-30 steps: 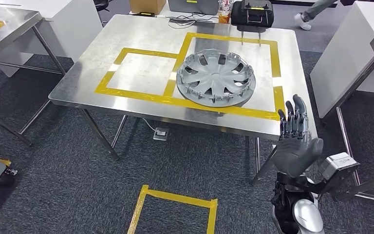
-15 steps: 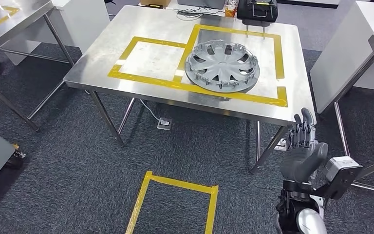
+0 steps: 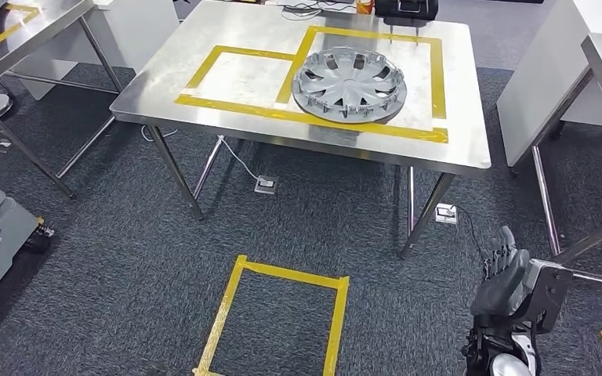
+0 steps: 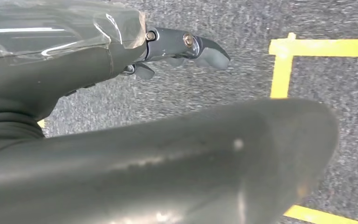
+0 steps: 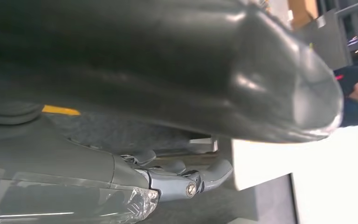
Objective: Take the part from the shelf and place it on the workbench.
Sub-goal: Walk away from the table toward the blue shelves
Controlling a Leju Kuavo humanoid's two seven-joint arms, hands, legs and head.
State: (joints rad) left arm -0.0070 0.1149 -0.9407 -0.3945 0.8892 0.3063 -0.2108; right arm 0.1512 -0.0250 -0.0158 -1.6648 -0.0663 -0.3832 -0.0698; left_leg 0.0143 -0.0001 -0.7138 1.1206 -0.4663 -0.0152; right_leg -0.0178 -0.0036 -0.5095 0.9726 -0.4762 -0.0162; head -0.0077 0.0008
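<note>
The grey plastic wheel cover with radiating spokes and clips round its rim [image 3: 349, 84] lies flat on the square stainless-steel workbench [image 3: 165, 78], inside the larger of two rectangles marked in yellow tape [image 3: 436, 78] on the tabletop, its near edge just at the front strip of tape. No hand touches it — the right hand [image 3: 503, 278] hangs low at the robot's side, well apart from the bench and nearer the camera than its right front leg, fingers straight and pointing up, holding nothing. In its wrist view the same hand [image 5: 177, 179] shows dark fingers extended with nothing between them. The left hand [image 4: 168, 46] in its own wrist view hangs over dark grey carpet [image 4: 242, 79] beside yellow floor tape [image 4: 282, 70], its fingers loosely extended and empty. On the carpet in front of the robot lies a yellow taped floor square [image 3: 278, 317], and a black case [image 3: 406, 8] sits at the bench's far edge.
</note>
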